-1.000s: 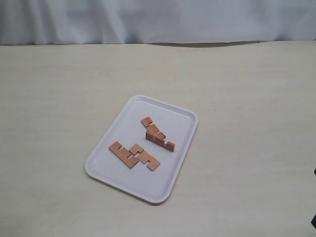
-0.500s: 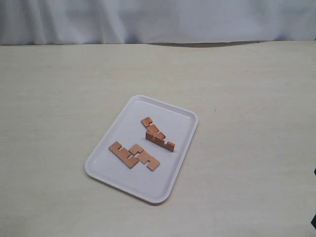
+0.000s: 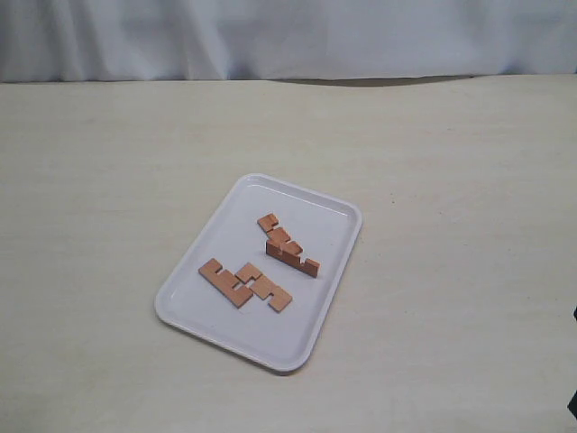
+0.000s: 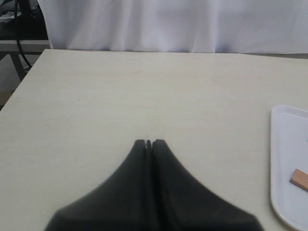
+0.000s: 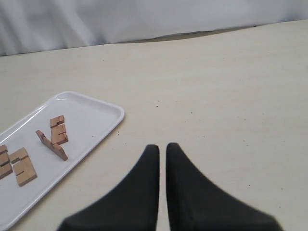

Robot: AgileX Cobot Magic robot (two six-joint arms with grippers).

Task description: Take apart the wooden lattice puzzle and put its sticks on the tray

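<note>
No assembled wooden lattice puzzle is in view. Its sticks lie apart on the white tray. Two sticks lie flat side by side near the tray's front left. A third stick lies flat mid-tray, and another stands on edge against it. The right wrist view shows the tray and sticks. My left gripper is shut over bare table, well away from the tray. My right gripper holds nothing, its fingers a thin slit apart, off the tray.
The pale wooden table stretches on all sides of the tray. A white curtain hangs behind its far edge. A dark sliver shows at the exterior view's right edge. The table's edge and a dark frame show in the left wrist view.
</note>
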